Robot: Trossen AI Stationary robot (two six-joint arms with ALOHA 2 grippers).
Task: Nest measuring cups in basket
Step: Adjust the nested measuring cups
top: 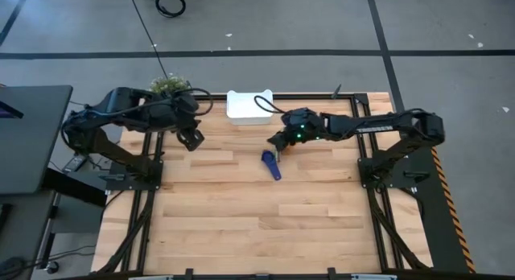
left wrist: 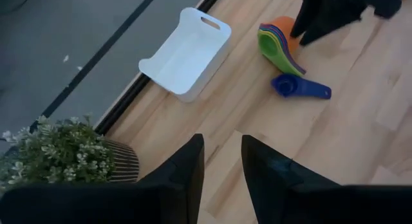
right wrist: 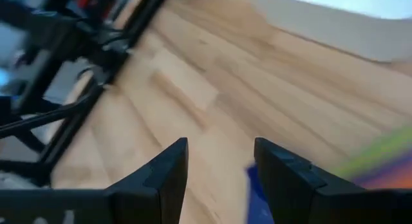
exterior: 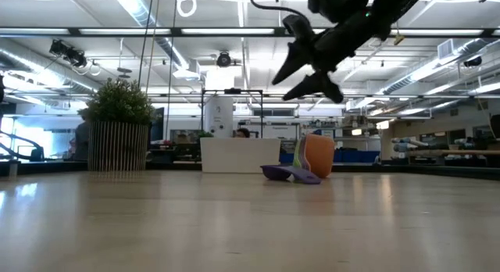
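Above the bench (top: 241, 199), the right hand (exterior: 306, 65) is hovering wide over the nested cups (left wrist: 278, 38) and blue cup (top: 271, 163), just beside the basket (top: 249, 105). Descend squarely, centring one rim between the fingers. The left hand (top: 191, 138) is waiting, narrowly parted, empty.

One white basket (left wrist: 183, 53) sits on the one wooden table (top: 265, 216), and one potted plant (left wrist: 61, 150) stands near it. One nested stack of measuring cups (left wrist: 278, 42) lies on its side; orange, green and purple rims show in it, but the exact number of cups inside cannot be told. One blue measuring cup (left wrist: 301, 87) lies apart from the stack. Two robot arms are over the table, each with one gripper: left gripper (left wrist: 222, 161), right gripper (right wrist: 219, 161)
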